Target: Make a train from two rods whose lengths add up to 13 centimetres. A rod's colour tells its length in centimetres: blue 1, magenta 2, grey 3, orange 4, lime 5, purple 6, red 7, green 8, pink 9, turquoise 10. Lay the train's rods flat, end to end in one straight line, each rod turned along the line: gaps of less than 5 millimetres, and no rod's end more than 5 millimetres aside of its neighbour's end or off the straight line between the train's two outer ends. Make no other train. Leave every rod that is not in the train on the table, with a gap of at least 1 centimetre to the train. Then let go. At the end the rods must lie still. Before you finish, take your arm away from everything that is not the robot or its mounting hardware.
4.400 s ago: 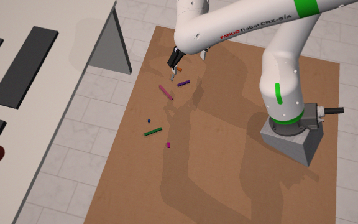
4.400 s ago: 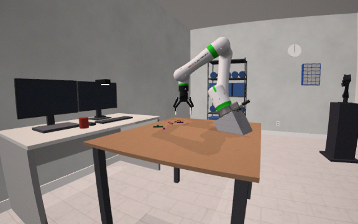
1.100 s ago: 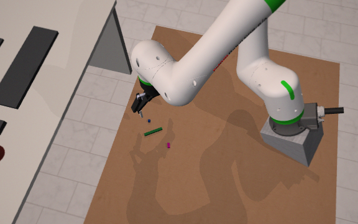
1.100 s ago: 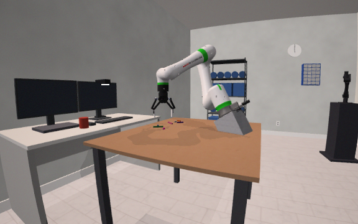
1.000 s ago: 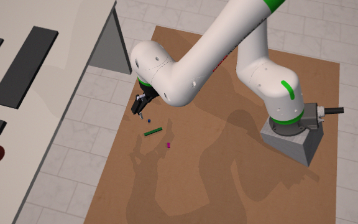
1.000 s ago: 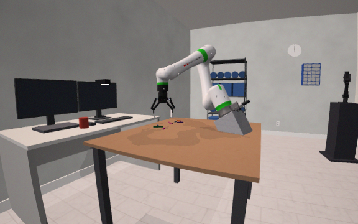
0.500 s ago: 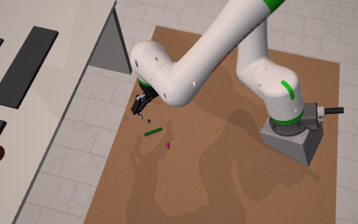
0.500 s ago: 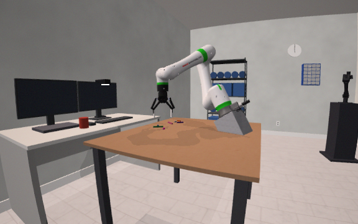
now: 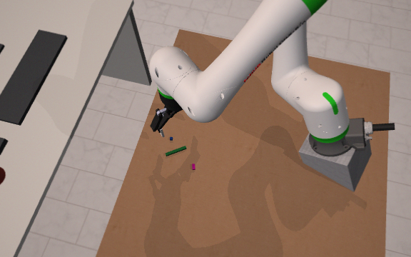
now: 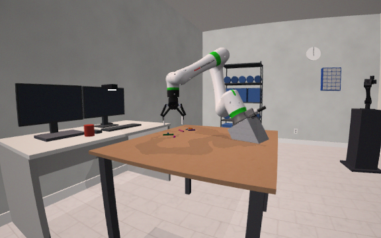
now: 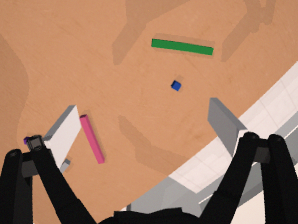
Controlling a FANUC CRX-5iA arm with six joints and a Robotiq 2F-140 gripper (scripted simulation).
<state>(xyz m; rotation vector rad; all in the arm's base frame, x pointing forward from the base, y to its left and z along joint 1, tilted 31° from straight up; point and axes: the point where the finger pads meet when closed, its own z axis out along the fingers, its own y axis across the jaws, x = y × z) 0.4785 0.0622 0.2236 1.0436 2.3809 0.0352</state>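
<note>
Two fingers of the gripper [image 9: 160, 123] [image 10: 173, 121] [image 11: 145, 132] are standing wide apart above the table [image 9: 212, 200] [image 10: 190, 158] [image 11: 115, 95], holding nothing. Beneath, the pink rod [image 10: 180, 130] [image 11: 92, 139] is lying near one finger; farther out, the blue cube [image 9: 171, 138] [image 11: 176, 85] is sitting near the green rod [image 9: 175, 150] [image 10: 168, 134] [image 11: 182, 47].

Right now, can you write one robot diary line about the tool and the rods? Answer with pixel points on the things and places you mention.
tool [image 9: 159, 125] [image 10: 173, 121] [image 11: 143, 112]: open, above table | green rod [image 9: 175, 150] [image 10: 168, 134] [image 11: 182, 47]: flat | train: none seen

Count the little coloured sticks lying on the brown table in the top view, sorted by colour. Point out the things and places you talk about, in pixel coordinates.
Blue rod [image 9: 171, 138] [image 10: 168, 133] [image 11: 176, 85]: 0
Green rod [image 9: 175, 150] [image 10: 168, 134] [image 11: 182, 47]: 1
Magenta rod [image 9: 193, 166] [image 10: 174, 136]: 1
Total visible in the top view: 2
</note>
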